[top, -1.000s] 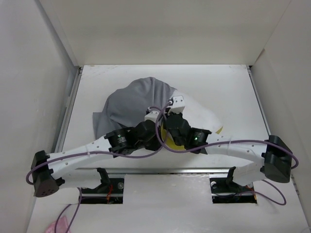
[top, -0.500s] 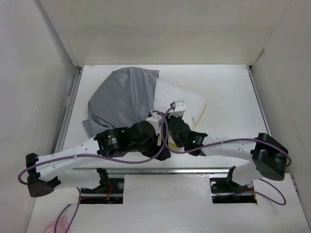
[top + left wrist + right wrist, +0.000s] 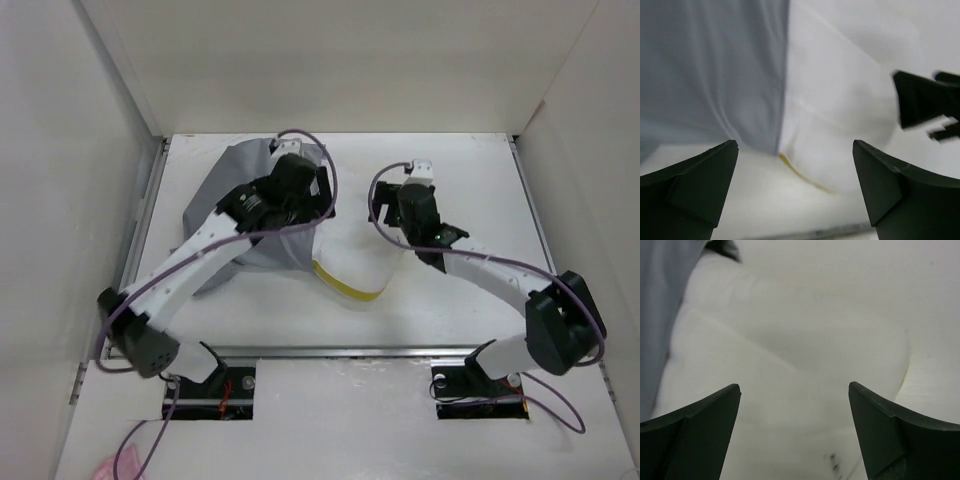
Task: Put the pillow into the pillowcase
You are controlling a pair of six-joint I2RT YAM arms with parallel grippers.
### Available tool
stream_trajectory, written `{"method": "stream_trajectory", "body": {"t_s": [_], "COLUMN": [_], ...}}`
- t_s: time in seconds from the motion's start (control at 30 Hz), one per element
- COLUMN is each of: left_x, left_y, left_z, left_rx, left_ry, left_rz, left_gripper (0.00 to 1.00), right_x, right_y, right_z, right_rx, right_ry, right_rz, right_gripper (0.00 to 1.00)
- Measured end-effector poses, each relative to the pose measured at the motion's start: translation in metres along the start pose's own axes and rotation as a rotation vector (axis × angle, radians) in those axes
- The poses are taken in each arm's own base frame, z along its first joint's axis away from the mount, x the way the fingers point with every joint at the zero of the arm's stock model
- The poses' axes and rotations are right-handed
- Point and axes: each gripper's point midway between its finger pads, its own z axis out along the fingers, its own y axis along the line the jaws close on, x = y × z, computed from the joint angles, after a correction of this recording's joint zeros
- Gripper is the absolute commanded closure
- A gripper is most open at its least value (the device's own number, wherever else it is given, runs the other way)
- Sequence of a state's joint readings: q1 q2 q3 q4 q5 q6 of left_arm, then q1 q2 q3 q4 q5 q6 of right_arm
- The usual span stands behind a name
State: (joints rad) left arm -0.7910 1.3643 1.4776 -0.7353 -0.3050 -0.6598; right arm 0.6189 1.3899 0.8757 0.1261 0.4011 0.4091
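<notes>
So the pillowcase sits on the back-left part of the worktop, and the pillow lies just right of it toward the middle, its left part slipped in under the pillowcase's open edge, can't tell how far in. The pillow's band runs along its near side. The left gripper hangs right over the line where pillowcase meets pillow, and the right gripper is above the pillow's right part, apart from the left one
</notes>
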Motion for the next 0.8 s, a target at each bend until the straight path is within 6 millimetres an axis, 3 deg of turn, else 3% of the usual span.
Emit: {"method": "stream_trajectory", "body": {"t_s": [0.1,0.27,0.4,0.53,0.63,0.8], "left_x": [-0.032,-0.088,-0.095,-0.076,-0.070,-0.079], "left_y": [0.019,0.020,0.021,0.041,0.056,0.072], "left_z": [0.063,0.167,0.227,0.253,0.262,0.264], "left_rx": [-0.118,-0.218,-0.255,-0.326,-0.375,-0.432], "left_ry": [-0.001,-0.011,0.001,0.058,0.079,0.060], "left_rz": [0.023,0.104,0.211,0.299,0.325,0.333], "left_gripper": [0.00,0.05,0.05,0.09,0.12,0.38], "right_x": [-0.016,-0.022,-0.014,-0.016,-0.024,-0.023], "right_y": [-0.029,-0.035,-0.056,-0.070,-0.066,-0.055], "right_z": [0.030,0.070,0.090,0.100,0.110,0.121], "right_rx": [0.064,0.063,0.046,0.039,0.010,-0.072], "right_ry": [0.039,0.091,0.160,0.179,0.169,0.182], "right_rz": [-0.075,-0.181,-0.226,-0.261,-0.278,-0.329], "right_gripper": [0.05,0.05,0.05,0.05,0.05,0.00]}}
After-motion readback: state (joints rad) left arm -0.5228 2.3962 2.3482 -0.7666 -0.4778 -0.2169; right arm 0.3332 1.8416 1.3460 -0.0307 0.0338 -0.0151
